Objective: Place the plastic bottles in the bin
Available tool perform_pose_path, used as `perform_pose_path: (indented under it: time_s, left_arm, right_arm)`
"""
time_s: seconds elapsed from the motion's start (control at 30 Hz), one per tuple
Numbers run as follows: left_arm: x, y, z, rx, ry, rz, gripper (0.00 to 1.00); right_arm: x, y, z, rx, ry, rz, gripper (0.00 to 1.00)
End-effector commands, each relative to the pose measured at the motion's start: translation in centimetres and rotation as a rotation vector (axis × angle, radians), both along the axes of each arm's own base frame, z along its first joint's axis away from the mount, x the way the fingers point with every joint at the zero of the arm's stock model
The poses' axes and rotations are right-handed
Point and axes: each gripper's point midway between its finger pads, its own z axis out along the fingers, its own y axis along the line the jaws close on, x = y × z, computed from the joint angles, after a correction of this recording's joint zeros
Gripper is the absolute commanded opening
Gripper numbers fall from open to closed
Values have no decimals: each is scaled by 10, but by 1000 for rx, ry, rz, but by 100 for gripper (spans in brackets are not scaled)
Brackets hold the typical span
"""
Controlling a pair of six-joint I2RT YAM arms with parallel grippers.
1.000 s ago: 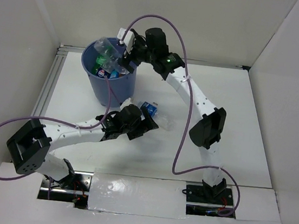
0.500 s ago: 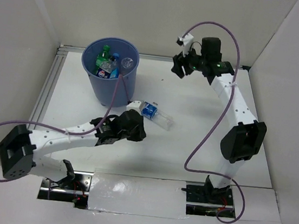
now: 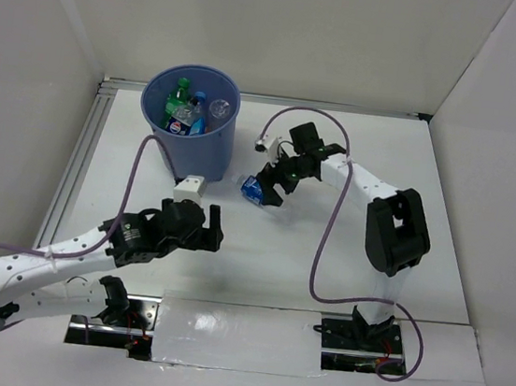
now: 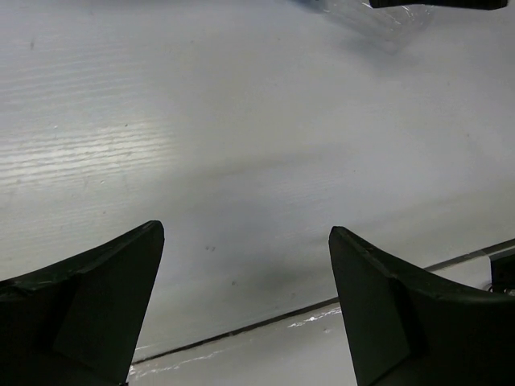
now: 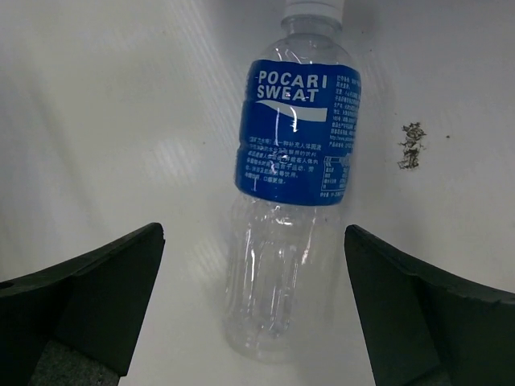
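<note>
The blue-violet bin (image 3: 194,153) stands at the back left with several bottles (image 3: 189,111) inside, green, blue-labelled and clear. One clear bottle with a blue Pocari Sweat label (image 5: 291,185) lies on the white table; in the top view its blue label (image 3: 253,189) and neck end show. My right gripper (image 3: 269,186) is low over it, open, its fingers either side of the bottle's clear lower half (image 5: 254,235), not touching. My left gripper (image 3: 205,224) is open and empty over bare table (image 4: 245,231). The bottle's clear edge (image 4: 378,18) shows at the top of the left wrist view.
White walls close in the table on the left, back and right. A metal rail (image 3: 81,157) runs along the left edge. A small patch of dark crumbs (image 5: 413,145) lies behind the bottle. A seam at the table's front edge runs on the near side of my left gripper.
My right arm left the bin, swung to the back right, then came down over the lying bottle. My left arm drew back from the bottle toward the near left.
</note>
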Motion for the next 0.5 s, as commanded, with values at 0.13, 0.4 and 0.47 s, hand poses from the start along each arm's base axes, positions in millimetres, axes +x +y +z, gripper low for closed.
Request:
perform_pose_path:
  time_s: [0.13,0.4,0.47]
  left_arm:
    - [-18,39,2,-21,4,124,97]
    - [-21,49,2,-31,-1,151,97]
    - [-20,51,5,-36,-14,158,97]
  right_arm:
    - [18,-5,-52,-134,-119,-49,100]
    - [3,-11,-30,-90,-99,-27,47]
    - [-4,-14,12,-38,-131,-6,25]
